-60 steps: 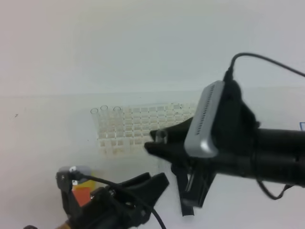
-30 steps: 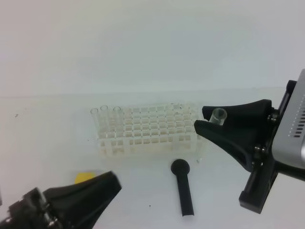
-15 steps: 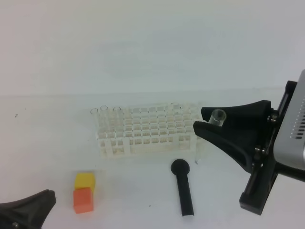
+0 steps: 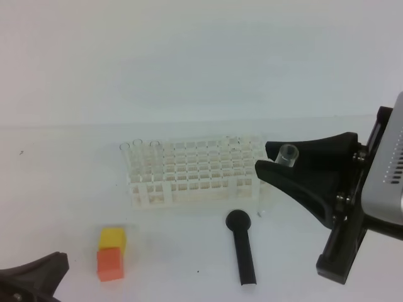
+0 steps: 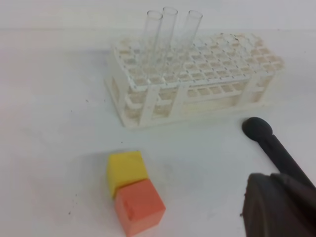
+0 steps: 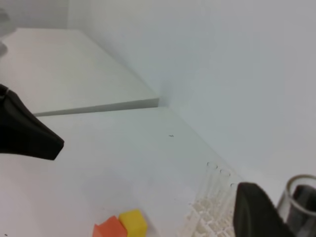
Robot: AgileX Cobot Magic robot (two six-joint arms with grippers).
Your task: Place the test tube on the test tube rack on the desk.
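Note:
The test tube [image 4: 288,154] is a clear tube held upright between the black fingers of my right gripper [image 4: 272,160], which is shut on it near the rim. Its lower end hangs just off the right end of the white test tube rack [image 4: 195,177] on the desk [image 4: 63,189]. The right wrist view shows the tube's rim [image 6: 301,196] beside one finger [image 6: 254,213]. Three other clear tubes [image 5: 169,34] stand in the rack's [image 5: 197,86] left corner. My left gripper [image 4: 38,277] is low at the bottom left, shut and holding nothing.
A black round-headed stick [image 4: 242,246] lies on the desk in front of the rack's right half. A yellow cube [image 4: 112,238] and an orange cube [image 4: 109,263] touch each other in front of the rack's left end.
The left arm has drawn back to the bottom left corner, uncovering the two cubes. The right gripper swung right from over the rack two seconds ago, then held still with the tube.

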